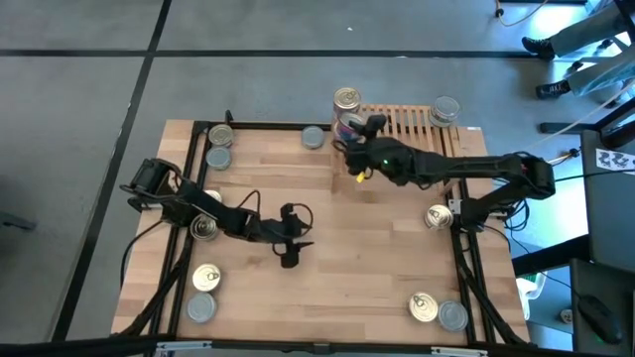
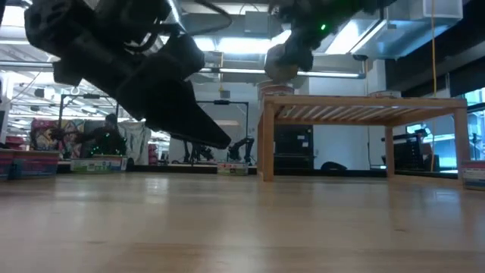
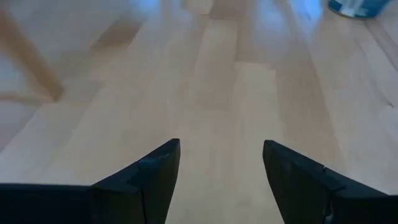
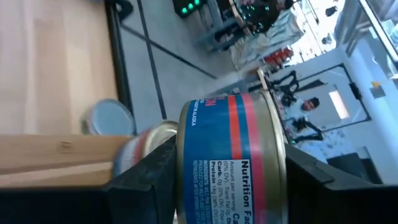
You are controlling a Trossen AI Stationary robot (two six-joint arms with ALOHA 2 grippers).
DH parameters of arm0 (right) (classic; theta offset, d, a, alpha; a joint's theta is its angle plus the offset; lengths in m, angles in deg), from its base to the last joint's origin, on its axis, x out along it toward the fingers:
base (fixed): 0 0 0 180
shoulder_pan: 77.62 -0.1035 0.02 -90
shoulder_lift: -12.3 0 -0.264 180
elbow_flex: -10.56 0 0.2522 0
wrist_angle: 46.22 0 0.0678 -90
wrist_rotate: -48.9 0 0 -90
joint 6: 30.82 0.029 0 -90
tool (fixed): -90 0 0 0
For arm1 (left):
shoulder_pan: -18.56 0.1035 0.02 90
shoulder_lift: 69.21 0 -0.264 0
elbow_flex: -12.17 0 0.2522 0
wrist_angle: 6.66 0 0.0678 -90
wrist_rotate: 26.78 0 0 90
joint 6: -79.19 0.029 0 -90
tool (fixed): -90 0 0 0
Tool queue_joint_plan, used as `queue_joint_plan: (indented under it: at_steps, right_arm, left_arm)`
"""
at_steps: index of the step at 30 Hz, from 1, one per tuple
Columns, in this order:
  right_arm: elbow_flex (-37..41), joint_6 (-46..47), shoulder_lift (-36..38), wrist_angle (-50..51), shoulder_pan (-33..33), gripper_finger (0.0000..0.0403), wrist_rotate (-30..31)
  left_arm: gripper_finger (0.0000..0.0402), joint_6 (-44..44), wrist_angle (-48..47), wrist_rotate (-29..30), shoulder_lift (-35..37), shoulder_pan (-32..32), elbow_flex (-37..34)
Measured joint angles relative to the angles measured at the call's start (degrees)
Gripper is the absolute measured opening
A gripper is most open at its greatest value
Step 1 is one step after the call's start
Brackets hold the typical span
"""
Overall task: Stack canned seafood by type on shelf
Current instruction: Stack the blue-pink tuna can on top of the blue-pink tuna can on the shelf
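Starting on the left side of the counter (image 1: 327,288): two cans sit at the far left corner, a gold-topped one (image 1: 220,136) with a silver one (image 1: 217,157) right next to it. Two more cans lie by the left arm, and a gold (image 1: 205,277) and a silver (image 1: 202,308) pair sit at the near left.

The left gripper (image 1: 289,241) hangs over the bare middle of the counter, its fingers (image 3: 152,177) spread wide with nothing between them.

A lone silver can (image 1: 314,138) rests at the far edge, just left of the shelf (image 1: 407,123).

The right gripper (image 1: 354,134) is up at the shelf's left end, clamped on a can with a blue and red label (image 4: 230,158), holding it at the gold-topped stack (image 1: 346,100) standing there. Can't tell if it's touching that stack.

At the shelf's right end is a stack with a silver top (image 1: 445,109). Farther right, a gold can (image 1: 438,216) sits by the right arm, and a gold (image 1: 424,307) and silver (image 1: 453,316) pair lie near right.
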Motion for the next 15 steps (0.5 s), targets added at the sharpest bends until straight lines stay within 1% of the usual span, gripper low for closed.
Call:
queue_joint_plan:
  at_steps: [4,10,12,15]
  right_arm:
    - [-0.01,-1.86,-1.8,-1.22,1.75,0.0195,-0.6]
    - [-0.04,-1.89,-2.14,-1.36,2.12,0.0195,-2.25]
    - [-0.04,-1.87,-2.14,-1.34,2.71,0.0211,-2.35]
    - [-0.07,-1.41,-2.11,-1.28,3.56,0.0256,-2.3]
  left_arm:
    - [0.0229,-1.48,0.58,0.0,0.0,1.04,-1.25]
    - [0.0229,-1.6,0.51,-0.02,0.0,1.23,-1.35]
    - [0.0229,-1.54,0.51,-0.02,0.0,1.23,-1.33]
    - [0.0229,-1.58,0.49,-0.02,0.0,1.23,-1.33]
